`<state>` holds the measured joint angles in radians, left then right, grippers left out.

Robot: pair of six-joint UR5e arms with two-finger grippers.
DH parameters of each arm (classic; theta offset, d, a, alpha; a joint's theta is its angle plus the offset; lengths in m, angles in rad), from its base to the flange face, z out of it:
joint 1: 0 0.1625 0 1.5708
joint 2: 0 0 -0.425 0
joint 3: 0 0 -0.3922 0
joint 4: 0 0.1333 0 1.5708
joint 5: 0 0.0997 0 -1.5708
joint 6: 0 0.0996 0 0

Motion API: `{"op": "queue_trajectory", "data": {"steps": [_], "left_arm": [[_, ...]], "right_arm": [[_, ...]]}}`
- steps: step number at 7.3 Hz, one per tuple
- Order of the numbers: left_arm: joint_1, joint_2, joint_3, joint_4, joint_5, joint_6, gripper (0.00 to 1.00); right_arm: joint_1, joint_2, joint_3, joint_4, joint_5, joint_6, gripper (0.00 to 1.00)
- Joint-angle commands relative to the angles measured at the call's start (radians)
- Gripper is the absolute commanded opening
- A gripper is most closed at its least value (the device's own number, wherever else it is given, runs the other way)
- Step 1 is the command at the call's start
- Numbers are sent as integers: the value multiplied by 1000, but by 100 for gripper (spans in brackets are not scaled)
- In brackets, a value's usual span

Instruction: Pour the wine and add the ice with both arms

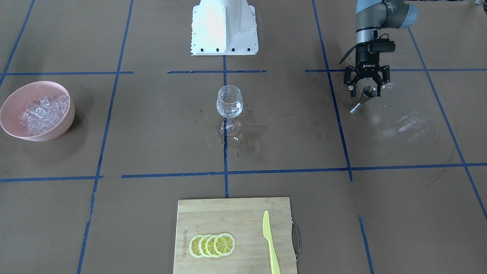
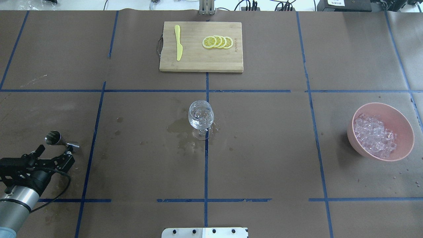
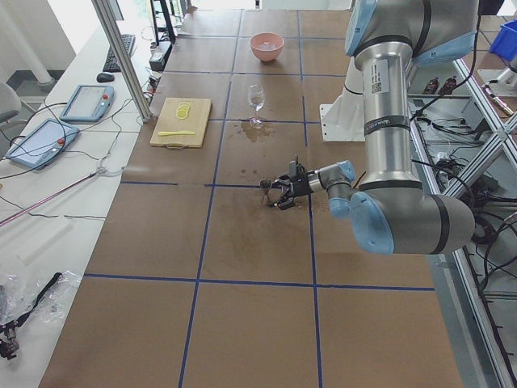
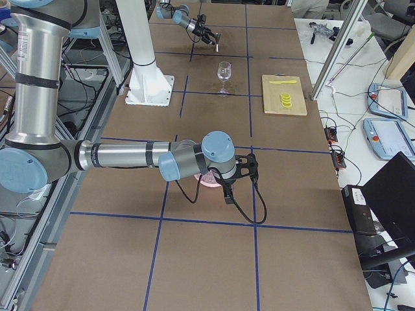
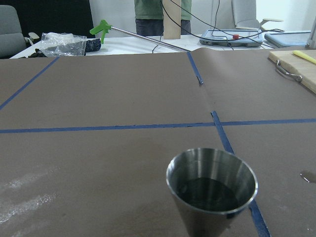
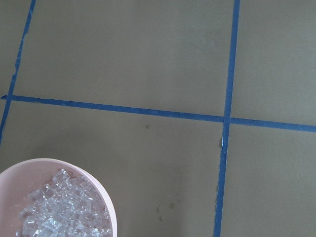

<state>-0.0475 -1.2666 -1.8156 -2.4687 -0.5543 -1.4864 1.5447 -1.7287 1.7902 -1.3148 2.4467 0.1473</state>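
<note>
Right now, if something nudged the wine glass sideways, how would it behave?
The wine glass would probably tip easily: a wide bowl sits over a thin stem and small foot. It looks like thin clear glass, so likely fragile. The wet patch by its foot may let it slide.

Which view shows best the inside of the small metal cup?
The left wrist view: the cup is close, its inside visible. Front and overhead views show it small, by the left hand; side views, a mere speck.

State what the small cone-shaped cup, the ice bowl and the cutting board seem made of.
Cup: metal, probably brushed steel, with grey streaky reflections. Bowl: matte pink, plastic or ceramic; can't tell. Board: pale wood or bamboo, showing grain strips.
</note>
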Motion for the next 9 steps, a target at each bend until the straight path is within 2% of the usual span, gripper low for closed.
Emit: {"op": "queue_trajectory", "data": {"steps": [1, 4, 6, 7, 8, 9], "left_arm": [[0, -11, 22, 1, 7, 0, 99], [0, -27, 33, 1, 7, 3, 95], [0, -45, 45, -1, 5, 9, 86], [0, -53, 47, -1, 5, 12, 81], [0, -57, 48, -1, 5, 18, 69], [-2, -56, 48, -1, 4, 18, 64]], "right_arm": [[0, 0, 0, 0, 0, -2, 100], [0, 0, 0, 0, -2, -2, 100], [0, 1, 0, 0, -2, -2, 100], [0, 1, 0, 0, -2, -2, 100], [0, 1, 1, 0, -2, -2, 100], [0, 1, 1, 0, -2, -2, 100]]}}
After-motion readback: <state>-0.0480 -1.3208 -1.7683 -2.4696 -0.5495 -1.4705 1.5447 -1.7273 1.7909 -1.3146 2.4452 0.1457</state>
